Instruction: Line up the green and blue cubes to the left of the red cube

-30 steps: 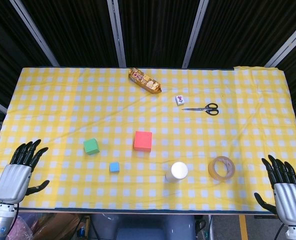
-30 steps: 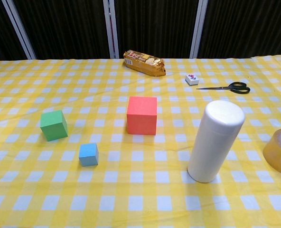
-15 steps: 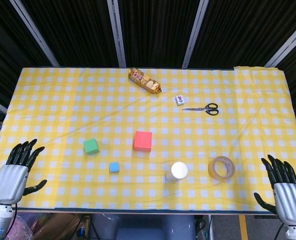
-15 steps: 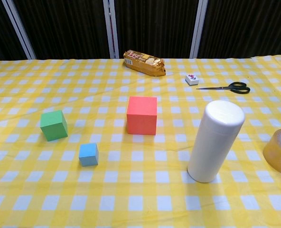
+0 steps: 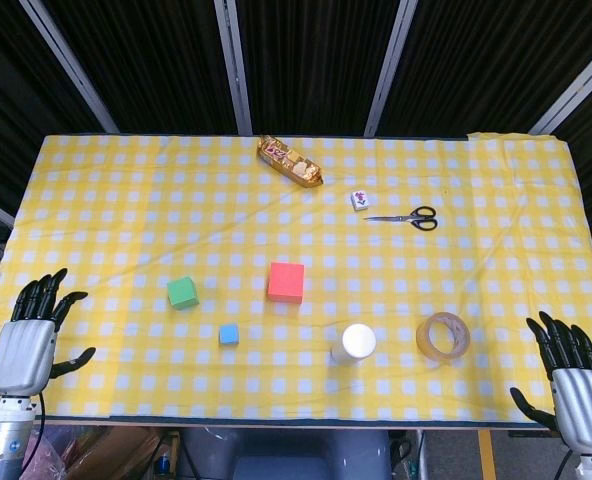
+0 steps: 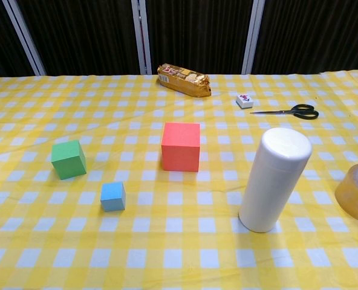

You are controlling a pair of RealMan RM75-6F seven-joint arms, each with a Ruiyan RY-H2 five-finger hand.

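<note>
The red cube (image 5: 286, 282) (image 6: 181, 147) stands near the middle of the yellow checked table. Left of it sits the green cube (image 5: 183, 293) (image 6: 68, 159). The small blue cube (image 5: 229, 334) (image 6: 113, 196) lies nearer the front edge, between the two. My left hand (image 5: 28, 335) hovers at the front left corner, fingers spread, holding nothing. At the front right corner my right hand (image 5: 572, 381) is also spread and empty. Neither hand shows in the chest view.
A white cylinder (image 5: 353, 344) (image 6: 273, 179) stands front right of the red cube, with a tape roll (image 5: 443, 336) (image 6: 357, 192) beside it. Scissors (image 5: 406, 216) (image 6: 289, 111), a small white tile (image 5: 360, 200) (image 6: 244, 101) and a snack pack (image 5: 291, 161) (image 6: 183, 80) lie at the back.
My left hand has drawn back toward the left front corner and my right hand has stayed where it was. The cubes have not moved.
</note>
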